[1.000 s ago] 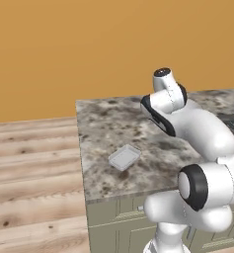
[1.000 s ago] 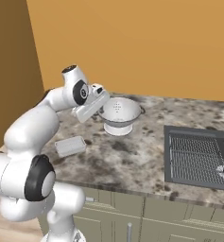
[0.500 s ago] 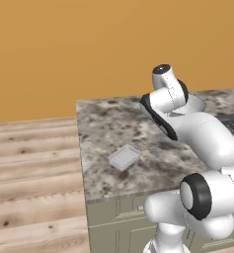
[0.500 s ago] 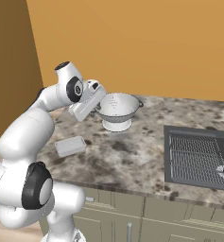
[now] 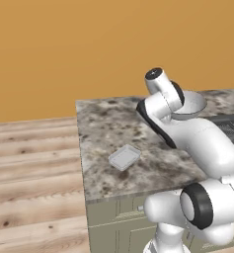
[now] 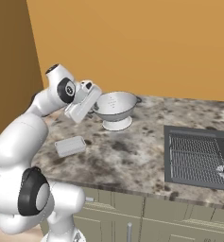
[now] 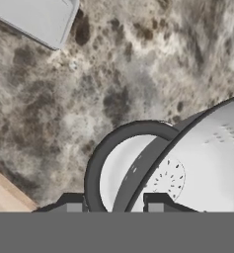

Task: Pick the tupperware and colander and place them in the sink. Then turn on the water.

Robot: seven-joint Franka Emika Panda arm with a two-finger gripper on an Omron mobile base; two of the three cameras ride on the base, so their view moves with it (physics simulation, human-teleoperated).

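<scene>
1. The colander (image 6: 114,106) looks like a stiff, thin-walled white bowl with fine perforations and a small ring foot. I judge it light for its width and smooth enough to swing or slip if pinched loosely.
2. The sensible hold is at the rim or at the dark loop handle (image 7: 119,148) that stands off the rim. The bowl is far too wide to span, so only a thin edge fits between the fingers.
3. In the right base view the colander sits above the speckled bench (image 6: 132,151), with its foot seemingly clear of the stone, and its near rim meets the end of the arm. I judge it is being carried, not resting.
4. The claw (image 7: 111,206) is partly closed. In the hand view its two dark fingertips stand either side of the handle loop and the adjoining rim, so it looks clamped on the colander's edge. The exact contact is hidden at the bottom of that view.
5. Held at one side, the bowl hangs off-centre, so it may tilt during travel. A steady, level move would suit it.
6. The tupperware (image 5: 124,157) lies flat on the bench near the front edge, well apart from the colander and untouched. It looks light, shallow and slightly flexible, so its raised rim is the place to take it.
7. The sink (image 6: 198,156) lies far to the right along the bench, its ribbed drainboard bare.
</scene>
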